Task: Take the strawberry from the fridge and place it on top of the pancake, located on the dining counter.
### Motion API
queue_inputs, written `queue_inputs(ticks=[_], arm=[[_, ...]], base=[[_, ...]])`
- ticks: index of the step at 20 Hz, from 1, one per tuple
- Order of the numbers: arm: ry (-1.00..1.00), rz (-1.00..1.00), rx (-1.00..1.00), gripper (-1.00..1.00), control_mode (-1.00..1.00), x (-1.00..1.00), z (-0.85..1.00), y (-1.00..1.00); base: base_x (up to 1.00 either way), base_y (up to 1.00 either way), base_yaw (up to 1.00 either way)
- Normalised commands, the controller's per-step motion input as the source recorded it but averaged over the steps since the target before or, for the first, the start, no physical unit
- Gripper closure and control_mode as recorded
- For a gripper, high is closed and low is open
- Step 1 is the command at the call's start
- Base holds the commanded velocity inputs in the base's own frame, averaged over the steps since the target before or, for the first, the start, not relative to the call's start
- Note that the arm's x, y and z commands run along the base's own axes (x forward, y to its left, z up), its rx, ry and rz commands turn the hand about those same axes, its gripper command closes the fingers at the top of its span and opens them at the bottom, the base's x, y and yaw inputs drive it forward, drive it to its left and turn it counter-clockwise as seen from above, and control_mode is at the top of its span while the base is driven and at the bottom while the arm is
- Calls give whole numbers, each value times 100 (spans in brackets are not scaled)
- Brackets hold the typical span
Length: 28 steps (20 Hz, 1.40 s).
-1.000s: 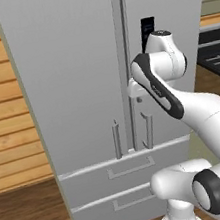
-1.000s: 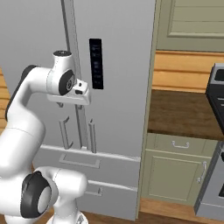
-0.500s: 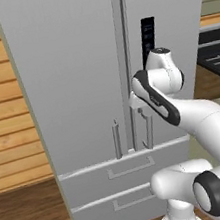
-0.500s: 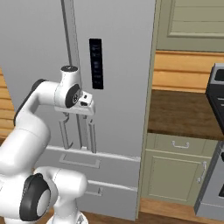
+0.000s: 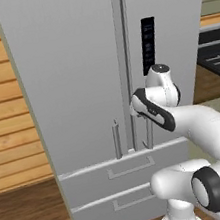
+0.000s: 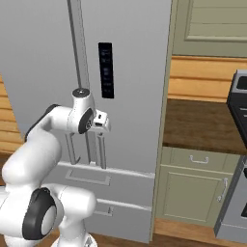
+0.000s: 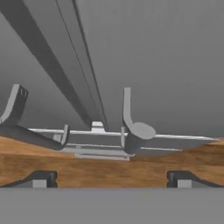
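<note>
Before shut fridge (image 5: pixel 76 77), hand (image 6: pixel 103 123) spread

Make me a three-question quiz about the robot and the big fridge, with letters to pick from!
1. Where is the gripper?
A. by the fridge door handles
B. inside a drawer
C. over the stove

2. How many drawers sit under the fridge doors?
A. none
B. two
C. five

3. Are the fridge doors open?
A. both wide open
B. one is open
C. both shut

Answers:
1. A, the hand sits right by the two bar handles.
2. B, two flat drawer fronts are stacked below.
3. C, the doors lie flat with no shelves showing.
</note>
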Motion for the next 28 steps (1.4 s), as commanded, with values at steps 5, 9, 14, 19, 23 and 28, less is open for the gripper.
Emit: queue_inputs(ticks=[5,9,14,19,23,28], arm=[[3,0,0,-100,-100,69,-38,-18],[-1,0,-1,-100,-100,36,-40,-19],[-3,0,-2,-100,-100,8,-51,-21],[-3,0,-1,-100,-100,0,-46,-3],[-6,0,0,100,-100,-7,-22,0],[-3,0,0,100,-100,-26,-16,-9]], base=[[0,0,0],[0,0,0],[0,0,0],[0,0,0],[0,0,0],[0,0,0]])
